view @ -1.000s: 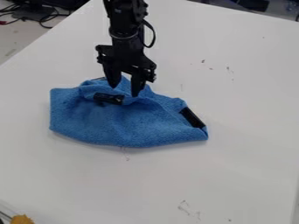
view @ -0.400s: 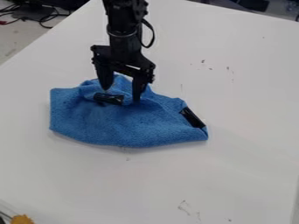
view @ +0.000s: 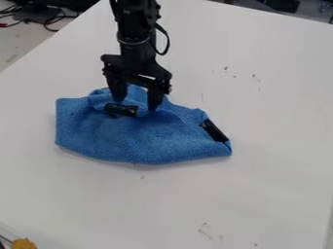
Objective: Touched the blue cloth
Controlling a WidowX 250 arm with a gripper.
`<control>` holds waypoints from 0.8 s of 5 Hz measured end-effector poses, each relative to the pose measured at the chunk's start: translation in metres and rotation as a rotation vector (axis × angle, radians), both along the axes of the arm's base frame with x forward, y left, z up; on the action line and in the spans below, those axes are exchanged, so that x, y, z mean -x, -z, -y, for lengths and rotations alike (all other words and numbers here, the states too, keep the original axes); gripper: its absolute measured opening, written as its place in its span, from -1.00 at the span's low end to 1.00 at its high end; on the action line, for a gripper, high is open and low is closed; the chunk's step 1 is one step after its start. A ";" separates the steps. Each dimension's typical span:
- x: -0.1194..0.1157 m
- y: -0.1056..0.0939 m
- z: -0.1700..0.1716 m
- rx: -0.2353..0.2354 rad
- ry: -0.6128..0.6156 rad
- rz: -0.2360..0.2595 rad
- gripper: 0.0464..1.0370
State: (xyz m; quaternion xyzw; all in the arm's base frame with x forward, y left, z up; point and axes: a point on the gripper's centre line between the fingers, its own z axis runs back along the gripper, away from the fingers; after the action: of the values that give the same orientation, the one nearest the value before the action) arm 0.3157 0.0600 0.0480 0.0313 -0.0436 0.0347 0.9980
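On a smooth white tabletop (view: 273,107), just to the 9 o'clock side of the view's centre, lies a blue soft-textured cloth (view: 139,141), spread wide and rumpled into raised folds along its 12 o'clock side. Its far corner at 10 o'clock is fairly square, while the end at 4 o'clock narrows. The black two-finger robot gripper (view: 137,104) hangs over those folds from the arm, which enters between 11 and 12 o'clock. Its two fingers stand well parted, pointing down, with blue fabric showing between them; they are not closed on anything (whether a tip actually touches the cloth, I can't tell). Close by the fingertips, toward 11 o'clock from the cloth's middle, sits a short, shiny black strip (view: 121,109). A second glossy black strip (view: 214,131) slants across the cloth's 3 o'clock edge. At the view's edge, an orange-yellow lumpy object (view: 24,243) shows between 7 and 8 o'clock, and dark thin cables (view: 50,22) lie between 10 and 11.
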 end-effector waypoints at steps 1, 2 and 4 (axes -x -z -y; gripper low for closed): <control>0.002 0.011 0.000 0.019 0.009 -0.032 0.93; 0.000 0.018 0.002 0.037 0.021 -0.047 0.84; -0.004 0.020 0.000 0.029 0.027 -0.045 -0.35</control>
State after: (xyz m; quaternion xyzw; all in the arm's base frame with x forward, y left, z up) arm 0.3198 0.0599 0.0280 0.0169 -0.0209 0.0213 0.9994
